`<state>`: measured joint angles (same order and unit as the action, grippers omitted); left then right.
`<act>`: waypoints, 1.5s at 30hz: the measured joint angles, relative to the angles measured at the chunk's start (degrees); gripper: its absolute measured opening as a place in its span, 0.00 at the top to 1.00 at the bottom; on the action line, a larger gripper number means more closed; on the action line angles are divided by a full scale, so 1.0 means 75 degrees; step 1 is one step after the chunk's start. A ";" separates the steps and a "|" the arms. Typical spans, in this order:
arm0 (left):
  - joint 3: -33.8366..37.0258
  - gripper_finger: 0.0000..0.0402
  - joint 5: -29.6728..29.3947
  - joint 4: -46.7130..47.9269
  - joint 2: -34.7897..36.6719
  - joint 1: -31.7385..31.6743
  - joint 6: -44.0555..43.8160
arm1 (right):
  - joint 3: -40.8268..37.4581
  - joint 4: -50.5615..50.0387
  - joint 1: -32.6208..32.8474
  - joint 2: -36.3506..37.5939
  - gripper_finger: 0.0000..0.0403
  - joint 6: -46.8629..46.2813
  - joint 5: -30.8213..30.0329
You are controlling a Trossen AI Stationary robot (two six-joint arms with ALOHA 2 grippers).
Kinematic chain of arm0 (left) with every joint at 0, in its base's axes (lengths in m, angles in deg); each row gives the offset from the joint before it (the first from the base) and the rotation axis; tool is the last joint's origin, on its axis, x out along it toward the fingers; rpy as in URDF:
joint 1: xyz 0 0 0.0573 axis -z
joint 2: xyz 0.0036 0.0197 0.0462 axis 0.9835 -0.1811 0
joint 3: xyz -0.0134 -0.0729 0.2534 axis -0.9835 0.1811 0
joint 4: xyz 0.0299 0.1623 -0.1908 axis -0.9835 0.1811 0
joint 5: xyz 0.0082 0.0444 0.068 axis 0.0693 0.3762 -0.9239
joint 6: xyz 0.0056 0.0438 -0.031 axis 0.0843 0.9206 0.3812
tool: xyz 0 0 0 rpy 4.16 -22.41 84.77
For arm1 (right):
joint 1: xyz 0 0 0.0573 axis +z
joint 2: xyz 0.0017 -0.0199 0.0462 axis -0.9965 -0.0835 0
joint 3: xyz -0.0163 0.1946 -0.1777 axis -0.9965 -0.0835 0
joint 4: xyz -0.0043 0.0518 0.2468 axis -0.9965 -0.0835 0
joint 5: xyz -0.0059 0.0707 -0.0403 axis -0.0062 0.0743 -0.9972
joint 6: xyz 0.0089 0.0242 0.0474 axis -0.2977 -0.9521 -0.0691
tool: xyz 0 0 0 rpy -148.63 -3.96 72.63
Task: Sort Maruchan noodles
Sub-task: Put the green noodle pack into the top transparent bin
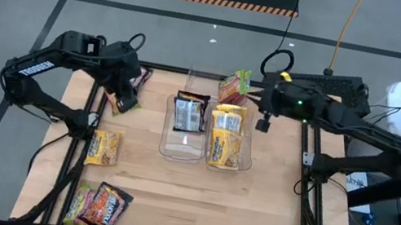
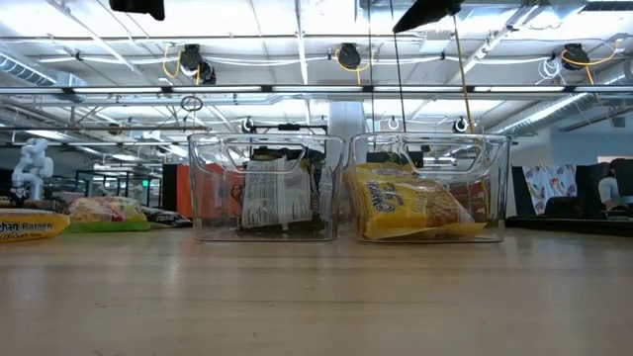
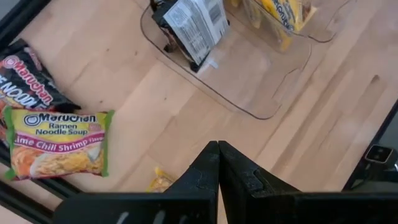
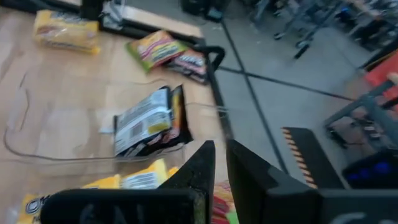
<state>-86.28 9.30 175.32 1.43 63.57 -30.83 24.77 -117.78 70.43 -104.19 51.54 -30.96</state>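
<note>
1. Because sorting is by colour, the dark packets (image 1: pixel 189 113) are standing in the left clear bin (image 1: pixel 181 152) and the yellow packets (image 1: pixel 226 133) are filling the right clear bin (image 1: pixel 244 163).
2. I am finding unsorted packets outside the bins: a yellow packet (image 1: pixel 103 147) and a mixed pair (image 1: pixel 99 206) near the table's left edge.
3. I am hovering my left gripper (image 1: pixel 126 102) over another packet (image 1: pixel 113 103) at the left edge, fingers pressed together and empty.
4. I am holding my right gripper (image 1: pixel 252 98) beside the pink-green packet, fingers slightly parted, gripping nothing.
</note>
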 joint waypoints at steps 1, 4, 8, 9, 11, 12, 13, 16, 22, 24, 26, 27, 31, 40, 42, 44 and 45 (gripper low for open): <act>0.0000 0.98 0.0000 0.0003 0.0004 0.0010 -0.0114 | 0.0000 0.0001 0.0000 0.0085 0.91 0.0000 -0.0051; 0.0000 0.99 -0.0003 0.0008 -0.0024 0.0062 -0.0490 | 0.0000 0.0001 -0.0003 0.0313 0.91 0.0006 -0.0052; 0.0000 0.99 -0.0002 -0.0013 -0.0080 0.0165 -0.0762 | 0.0000 0.0001 -0.0003 0.0526 0.91 0.0012 -0.0049; 0.0000 0.99 -0.0003 -0.0005 -0.0094 0.0196 -0.0764 | 0.0000 -0.0007 -0.0003 0.0576 0.91 0.0014 -0.0049; 0.0000 0.99 -0.0003 -0.0015 -0.0126 0.0201 -0.0803 | 0.0000 -0.0001 -0.0002 0.0646 0.91 0.0046 -0.0049; 0.0000 0.98 -0.0009 -0.0035 -0.0183 0.0201 -0.0859 | 0.0000 -0.0005 -0.0003 0.0677 0.91 0.0047 -0.0049; 0.0000 0.97 -0.0038 -0.0054 -0.0247 0.0203 -0.0911 | 0.0000 0.0000 -0.0003 0.0697 0.91 0.0047 -0.0049; 0.0000 0.94 -0.0063 -0.0112 -0.0328 0.0201 -0.0809 | 0.0000 -0.0004 -0.0003 0.0734 0.91 0.0047 -0.0046; -0.0003 0.87 -0.0058 -0.0351 -0.0701 0.0253 -0.0383 | 0.0000 -0.0009 0.0000 0.0734 0.91 0.0048 -0.0046; 0.0000 0.84 -0.0037 -0.0330 -0.0787 0.0275 -0.0414 | 0.0000 -0.0029 0.0000 0.0734 0.91 0.0078 -0.0046; 0.0000 0.81 0.0022 -0.0305 -0.1004 0.0326 -0.0418 | 0.0000 -0.0040 0.0000 0.0734 0.91 0.0192 -0.0046; -0.0003 0.79 0.0072 -0.0218 -0.1076 0.0366 -0.0418 | 0.0000 -0.0053 0.0000 0.0738 0.91 0.0256 -0.0048; 0.0000 0.76 0.0404 0.0023 -0.1464 0.0573 -0.0532 | 0.0000 -0.0106 0.0000 0.0746 0.91 0.0414 -0.0049; 0.0005 0.76 0.0866 0.0004 -0.1740 0.1541 -0.0403 | 0.0000 -0.0244 0.0000 0.0763 0.91 0.0473 -0.0051; -0.0003 0.76 0.0878 0.0048 -0.1759 0.1700 -0.0666 | 0.0000 -0.0244 0.0000 0.0780 0.91 0.0593 -0.0058; 0.0003 0.76 0.0877 -0.0014 -0.1817 0.1814 -0.1236 | 0.0000 -0.0244 0.0000 0.0800 0.91 0.0715 -0.0057; 0.0003 0.76 0.0871 -0.0027 -0.1841 0.1842 -0.1615 | 0.0000 -0.0242 0.0000 0.0806 0.91 0.0764 -0.0058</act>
<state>-86.25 15.84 175.12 -12.38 77.39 -42.94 24.77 -119.59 70.43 -98.14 57.27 -31.40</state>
